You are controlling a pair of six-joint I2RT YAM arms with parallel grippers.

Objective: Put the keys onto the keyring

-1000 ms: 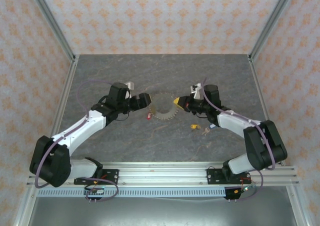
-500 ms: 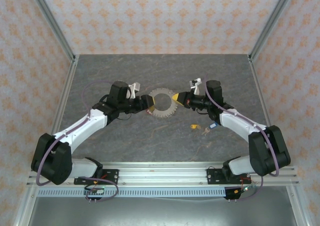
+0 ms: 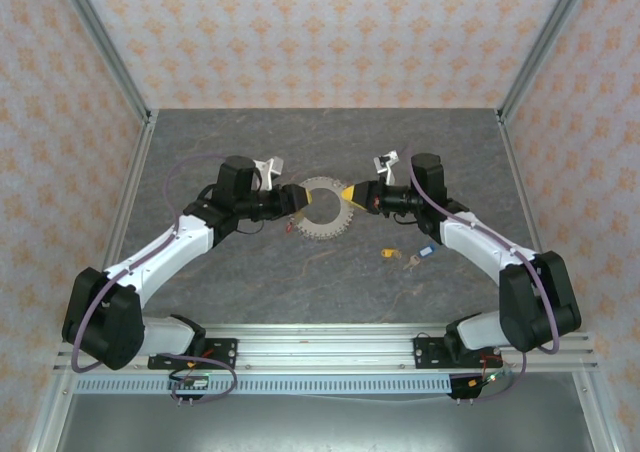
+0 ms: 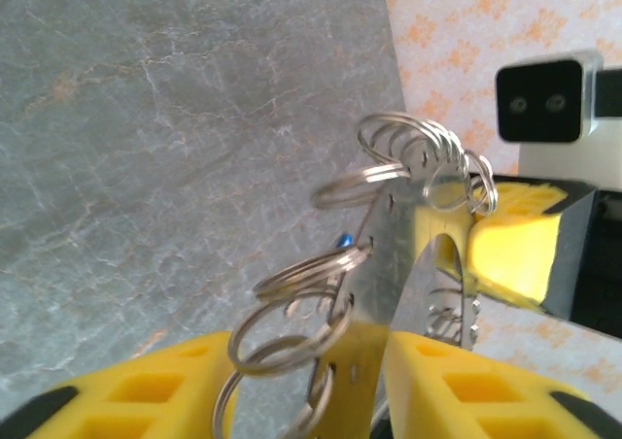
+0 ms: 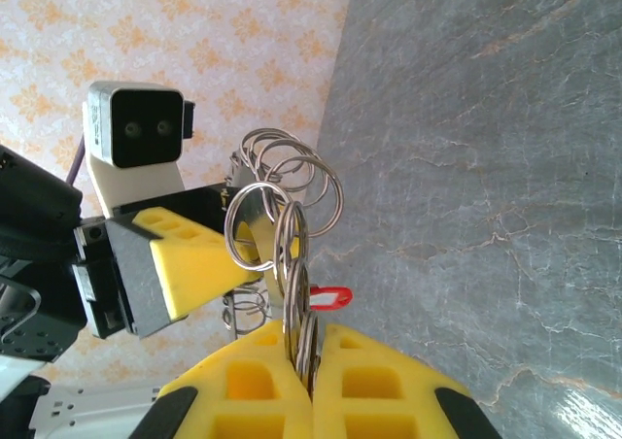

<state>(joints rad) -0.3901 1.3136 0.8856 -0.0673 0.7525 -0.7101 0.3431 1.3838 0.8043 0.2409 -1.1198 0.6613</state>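
Note:
The keyring [image 3: 323, 208], a toothed grey metal ring, hangs above the table between both grippers. My right gripper [image 3: 352, 194] is shut on the split rings at its right rim [image 5: 292, 254]. My left gripper [image 3: 298, 200] straddles the left rim [image 4: 379, 264]. Its jaws are narrowed, one pad [image 4: 466, 381] against the plate and the other [image 4: 146, 395] a gap away with split rings between. The red key [image 3: 292, 226] hangs from the ring's left side and shows red [image 5: 328, 297] in the right wrist view. The yellow key [image 3: 386, 254] and blue key [image 3: 426, 251] lie on the table to the right.
The grey stone-patterned table [image 3: 250, 142] is walled by patterned panels with aluminium posts [image 3: 105, 47]. A rail [image 3: 320, 347] carrying both arm bases runs along the near edge. The yellow and blue keys lie just below my right forearm [image 3: 480, 242].
The keyring has risen off the table and shifted toward the back, held by the right gripper. My left gripper moved in to its left rim and its jaws narrowed a great deal.

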